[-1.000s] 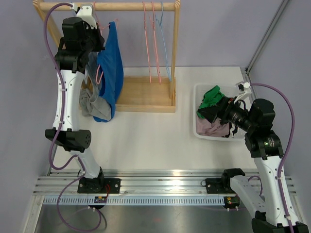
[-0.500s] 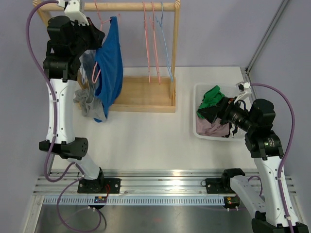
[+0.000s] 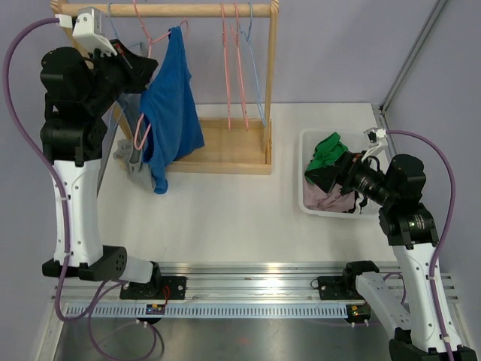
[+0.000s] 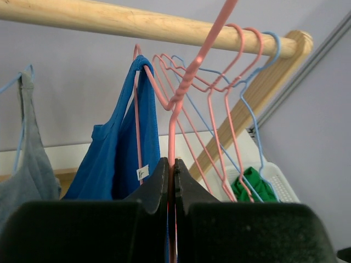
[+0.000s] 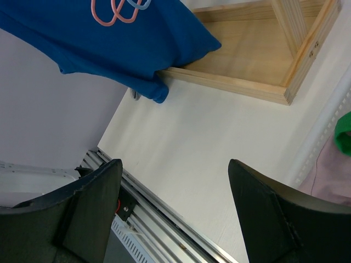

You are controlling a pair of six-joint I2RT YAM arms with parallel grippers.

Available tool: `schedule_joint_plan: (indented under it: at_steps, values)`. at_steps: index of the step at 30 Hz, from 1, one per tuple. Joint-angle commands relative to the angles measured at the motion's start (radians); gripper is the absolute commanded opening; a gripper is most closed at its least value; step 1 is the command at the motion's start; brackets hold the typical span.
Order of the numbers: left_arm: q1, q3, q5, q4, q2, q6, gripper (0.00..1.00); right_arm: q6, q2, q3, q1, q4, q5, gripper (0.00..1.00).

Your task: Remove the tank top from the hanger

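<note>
The left claw (image 4: pixel 171 165) is clamped shut on the wire of a pink hanger (image 4: pixel 186 82). The blue tank top (image 4: pixel 118 159) is hung by one strap on that hanger's shoulder, just left of and behind the claw, under the wooden rail (image 4: pixel 109 19). It cannot be told whether the hook sits on the rail, since it is cut off at the frame top. A grey garment (image 4: pixel 30 164) is seen at the far left.

The pinch on the wire is shown by the left wrist view. In the top view the tank top is seen draped down to the rack base (image 3: pixel 225 147). The right claw (image 5: pixel 175 186) is seen with fingers apart in its own view, held over the white basket (image 3: pixel 304 197).

Since the earlier frame the left arm has been raised and swung left, and the tank top has been spread wider. The right arm is unchanged.
</note>
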Motion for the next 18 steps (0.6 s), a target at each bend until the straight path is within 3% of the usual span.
schedule_joint_plan:
  at_steps: [1, 10, 12, 18]
  values:
    - [0.002, -0.059, 0.087, 0.162, -0.133, -0.088, 0.00, 0.011, -0.017, -0.002, 0.003, 0.030, -0.037, 0.86]
    - [0.002, -0.358, 0.165, 0.273, -0.445, -0.154, 0.00, 0.032, -0.032, -0.017, 0.003, 0.070, -0.089, 0.91]
    - [0.002, -0.488, 0.180, 0.302, -0.536, -0.180, 0.00, 0.052, -0.031, -0.025, 0.003, 0.103, -0.104, 0.99]
    - [0.002, -0.821, 0.200, 0.334, -0.784, -0.228, 0.00, 0.167, -0.017, -0.103, 0.003, 0.270, -0.195, 0.99]
